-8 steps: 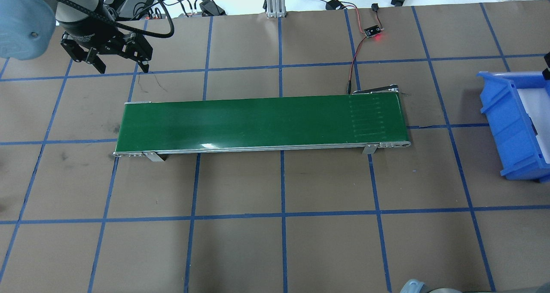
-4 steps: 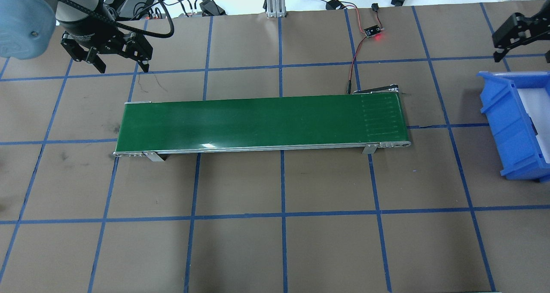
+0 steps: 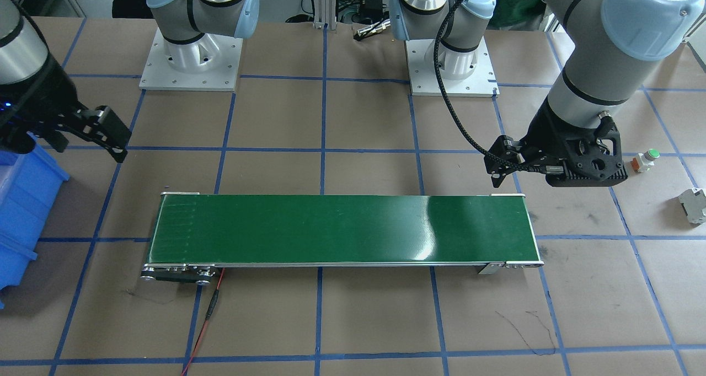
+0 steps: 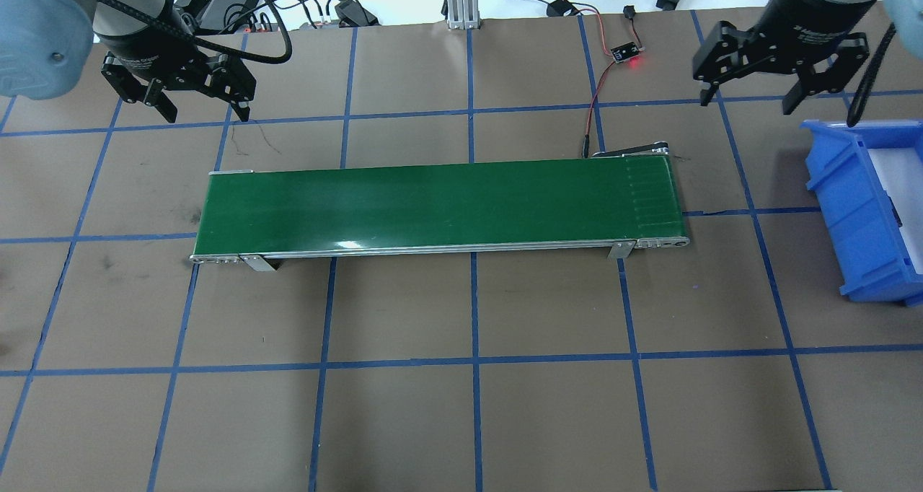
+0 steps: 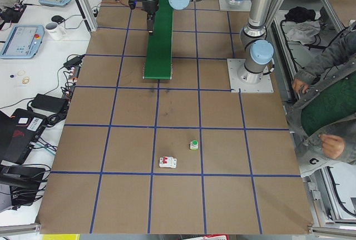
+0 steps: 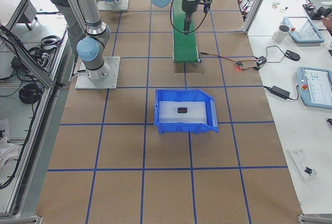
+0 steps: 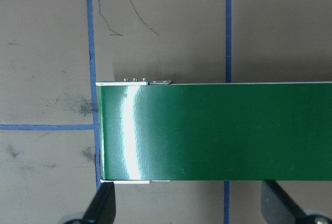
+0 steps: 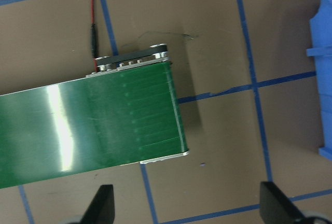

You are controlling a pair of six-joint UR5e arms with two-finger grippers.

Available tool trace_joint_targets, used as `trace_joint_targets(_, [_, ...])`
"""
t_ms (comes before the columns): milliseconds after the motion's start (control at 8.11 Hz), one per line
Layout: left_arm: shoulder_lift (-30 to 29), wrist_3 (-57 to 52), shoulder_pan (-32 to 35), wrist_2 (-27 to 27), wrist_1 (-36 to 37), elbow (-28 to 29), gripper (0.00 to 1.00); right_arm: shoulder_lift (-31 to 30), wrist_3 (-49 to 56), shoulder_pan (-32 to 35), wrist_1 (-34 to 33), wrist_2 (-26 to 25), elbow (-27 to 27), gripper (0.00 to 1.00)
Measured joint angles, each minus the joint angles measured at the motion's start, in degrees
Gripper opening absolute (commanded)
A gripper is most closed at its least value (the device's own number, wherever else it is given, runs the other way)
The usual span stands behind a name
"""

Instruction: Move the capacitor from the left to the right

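left end effector [image 4: 208, 113] + right end effector [image 4: 746, 102] both wide open, empty | probable capacitor [image 6: 182, 110] sits in blue bin [image 6: 187, 126], surface's [image 4: 404, 420] right edge | right one's nearer, axis unreadable

- With twelve o'clock taken as away from the robot, the conveyor [image 4: 440, 207] lies crosswise at the middle of the table [image 4: 404, 420].
- The bin [image 4: 854, 211] sits at three o'clock, well apart; the capacitor [image 6: 182, 110] lies in it.
- The sensor board [image 4: 626, 52] is at one o'clock.
- The button part [image 3: 646, 160] and boxy block [image 3: 695, 205] lie near each other at nine o'clock.
- The left gripper [image 4: 208, 115] hangs at ten o'clock, the right gripper [image 4: 748, 104] at two.
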State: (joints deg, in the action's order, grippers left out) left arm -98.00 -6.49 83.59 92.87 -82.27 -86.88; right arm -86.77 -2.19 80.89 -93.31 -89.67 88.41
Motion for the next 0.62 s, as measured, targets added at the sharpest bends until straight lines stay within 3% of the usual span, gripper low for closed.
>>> trace_joint_targets(616, [0.00, 0.06, 0.00, 0.03, 0.00, 0.01, 1.00, -0.02, -7.40, 6.33, -0.02, 3.77, 0.11, 1.00])
